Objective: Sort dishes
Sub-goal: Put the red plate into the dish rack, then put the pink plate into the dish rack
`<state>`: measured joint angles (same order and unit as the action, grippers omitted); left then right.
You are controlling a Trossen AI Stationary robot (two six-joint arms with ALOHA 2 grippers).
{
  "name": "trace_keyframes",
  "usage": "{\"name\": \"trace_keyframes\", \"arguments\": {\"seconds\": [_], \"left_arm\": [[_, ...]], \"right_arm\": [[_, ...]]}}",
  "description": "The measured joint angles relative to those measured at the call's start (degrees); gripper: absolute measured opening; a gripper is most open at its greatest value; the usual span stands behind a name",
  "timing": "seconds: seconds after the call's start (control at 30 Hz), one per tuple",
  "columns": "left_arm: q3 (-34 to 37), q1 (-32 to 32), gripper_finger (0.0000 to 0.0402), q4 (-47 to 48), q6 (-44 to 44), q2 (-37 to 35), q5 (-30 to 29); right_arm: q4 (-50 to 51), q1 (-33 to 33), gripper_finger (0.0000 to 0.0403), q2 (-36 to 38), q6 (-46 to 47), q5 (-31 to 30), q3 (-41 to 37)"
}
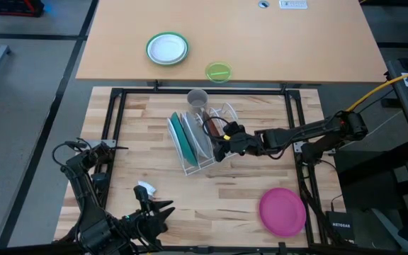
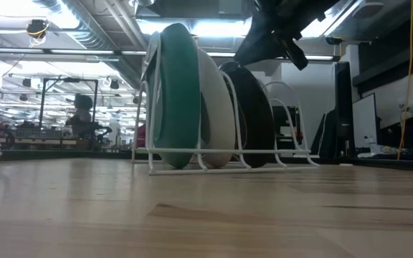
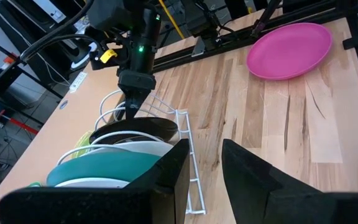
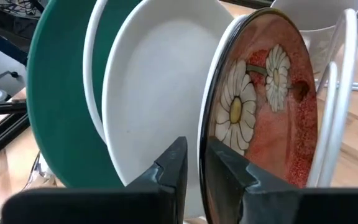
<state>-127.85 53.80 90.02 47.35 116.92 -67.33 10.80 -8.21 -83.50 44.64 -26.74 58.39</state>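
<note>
A white wire rack point(image 1: 197, 161) holds four plates standing on edge: the teal-green plate point(image 2: 174, 93), two white plates point(image 4: 154, 93) and the dark red plate with pale flowers point(image 4: 266, 106). The magenta pink plate point(image 1: 282, 210) lies flat on the table at the near right and also shows in the left wrist view point(image 3: 289, 42). My right gripper point(image 1: 219, 150) reaches in from the right and is shut on the dark red plate's rim. My left gripper point(image 3: 205, 163) is mostly shut and empty near the table's near left edge point(image 1: 163, 210). My right gripper pinches the dark red plate's upper rim point(image 4: 205, 146) between its two fingers, one finger on the flowered face and one on the back. The fingers come from the table's right, slanting down. The plate stands upright, its lower edge in a rack slot.
A grey cup point(image 1: 197, 98) stands at the rack's far end. A small green-rimmed white plate point(image 1: 167, 48) and a lime-green dish point(image 1: 218, 71) lie on the far table. A small white object point(image 1: 145, 189) lies by my left gripper. A black frame point(image 1: 119, 93) borders the work surface.
</note>
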Motion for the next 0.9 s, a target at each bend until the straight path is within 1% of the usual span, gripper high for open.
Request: {"name": "trace_keyframes", "arguments": {"seconds": [0.13,0.27,0.33,0.53,0.6,0.67,0.8,0.9], "left_arm": [[0.0,0.0,0.0084,0.0,0.0,0.0,0.0],[0.0,0.0,0.0084,0.0,-1.0,0.0,0.0],[0.0,0.0,0.0084,0.0,-1.0,0.0,0.0],[0.0,0.0,0.0084,0.0,-1.0,0.0,0.0],[0.0,0.0,0.0084,0.0,-1.0,0.0,0.0],[0.0,0.0,0.0084,0.0,-1.0,0.0,0.0],[0.0,0.0,0.0084,0.0,-0.9,0.0,0.0],[0.0,0.0,0.0084,0.0,-0.9,0.0,0.0]], "right_arm": [[-0.2,0.0,0.006,0.2,-0.5,3.5,0.0],[-0.2,-0.1,0.006,1.1,-8.0,8.2,0.0],[-0.3,-0.1,0.006,2.1,-9.8,8.5,0.0],[-0.6,-0.1,0.006,4.5,-10.3,8.5,0.0],[-0.6,-0.5,0.006,5.3,-11.0,9.6,0.0],[-0.5,-1.3,0.006,6.2,-14.0,10.9,0.0],[-0.5,-4.8,0.006,9.2,-25.4,15.2,0.0],[-0.5,-9.2,0.006,11.3,-28.6,18.0,0.0]]}}
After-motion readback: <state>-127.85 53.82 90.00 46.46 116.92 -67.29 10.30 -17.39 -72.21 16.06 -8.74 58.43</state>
